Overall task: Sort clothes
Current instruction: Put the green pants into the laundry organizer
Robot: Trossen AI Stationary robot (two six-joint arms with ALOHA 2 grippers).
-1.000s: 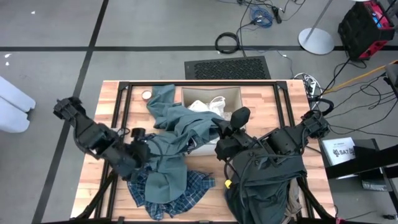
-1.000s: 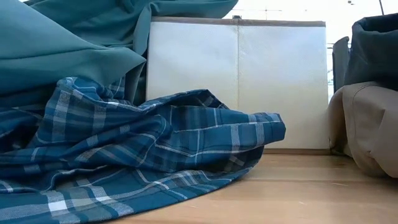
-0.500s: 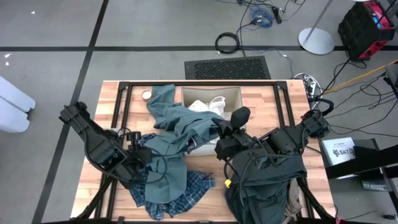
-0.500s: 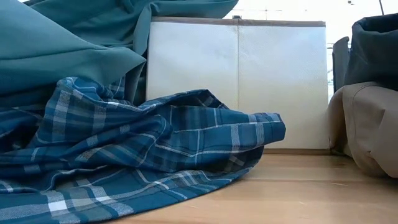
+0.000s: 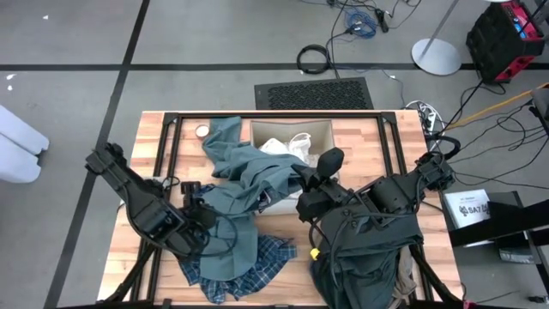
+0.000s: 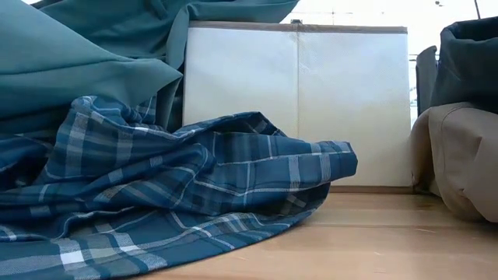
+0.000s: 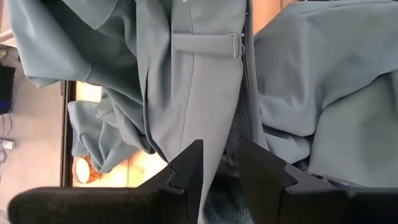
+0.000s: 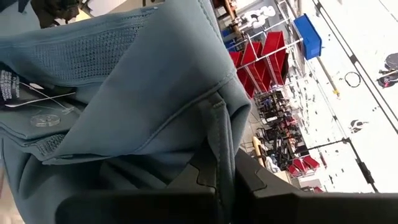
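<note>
Plaid garment [image 5: 244,270] lies on the bench's [image 5: 360,133] near edge. Left hand [image 7: 217,163] is part open over a fold of the teal garment [image 5: 249,176] above it; right hand [image 8: 225,177] pressed together on the same cloth. Teal garment drapes over the beige box [image 5: 324,130] holding the white garment [image 5: 287,146].

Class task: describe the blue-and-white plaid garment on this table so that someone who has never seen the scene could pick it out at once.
Start at the wooden table and find the beige fabric box at its far edge. Come to the near edge, left of centre: the plaid garment lies crumpled there, partly under the teal-green garment. It alone has a checked pattern; every neighbour is plain.
</note>
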